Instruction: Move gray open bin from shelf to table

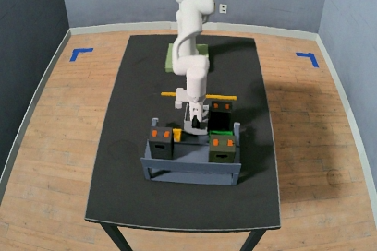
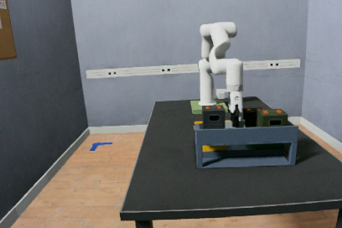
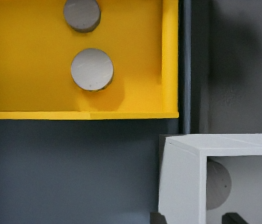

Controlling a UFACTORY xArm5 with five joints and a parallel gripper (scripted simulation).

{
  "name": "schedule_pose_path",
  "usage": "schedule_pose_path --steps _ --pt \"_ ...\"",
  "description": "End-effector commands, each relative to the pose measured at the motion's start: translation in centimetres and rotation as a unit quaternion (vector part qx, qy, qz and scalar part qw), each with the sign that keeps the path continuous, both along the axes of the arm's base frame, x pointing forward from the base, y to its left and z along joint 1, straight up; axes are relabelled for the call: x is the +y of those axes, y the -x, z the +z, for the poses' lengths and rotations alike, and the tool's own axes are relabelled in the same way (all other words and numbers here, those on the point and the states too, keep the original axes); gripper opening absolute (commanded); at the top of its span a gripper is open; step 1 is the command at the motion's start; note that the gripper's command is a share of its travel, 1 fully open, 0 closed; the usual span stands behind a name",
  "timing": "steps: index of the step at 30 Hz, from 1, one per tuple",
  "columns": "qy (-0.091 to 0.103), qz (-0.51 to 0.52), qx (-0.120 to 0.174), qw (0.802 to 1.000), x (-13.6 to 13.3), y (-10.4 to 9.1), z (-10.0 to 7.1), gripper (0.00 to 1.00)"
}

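Observation:
The light gray open bin is out past the back edge of the blue-gray shelf (image 1: 191, 160), off its place between the other bins, with a gray disc (image 3: 217, 182) inside it. It shows pale under the arm in the top view (image 1: 194, 127). My gripper (image 1: 196, 123) points straight down over it. Its two fingertips stand partly apart, astride the bin's left wall, with a small gap on each side. In the exterior view the gripper (image 2: 235, 116) hides the bin.
A yellow bin (image 3: 77, 57) holding two gray discs sits just beside the gray bin. A charcoal bin (image 1: 161, 143), an olive bin (image 1: 222, 149) and a black bin (image 1: 221, 113) hold orange parts. A yellow bar lies behind the shelf. A green pad (image 1: 172, 58) lies by the arm's base.

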State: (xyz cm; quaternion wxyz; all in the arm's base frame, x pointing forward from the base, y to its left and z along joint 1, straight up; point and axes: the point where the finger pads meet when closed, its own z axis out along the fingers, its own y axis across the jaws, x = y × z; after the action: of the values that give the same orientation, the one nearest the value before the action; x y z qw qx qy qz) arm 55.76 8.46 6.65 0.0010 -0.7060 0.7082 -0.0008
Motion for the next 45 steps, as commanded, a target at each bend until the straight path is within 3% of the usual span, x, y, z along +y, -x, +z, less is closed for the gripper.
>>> schedule_pose_path --steps 1,45 --pt "0.000 0.000 -0.003 1.000 0.03 -0.17 0.23 0.12" --pt "0.000 0.000 -0.003 1.000 0.03 -0.18 0.24 0.09"
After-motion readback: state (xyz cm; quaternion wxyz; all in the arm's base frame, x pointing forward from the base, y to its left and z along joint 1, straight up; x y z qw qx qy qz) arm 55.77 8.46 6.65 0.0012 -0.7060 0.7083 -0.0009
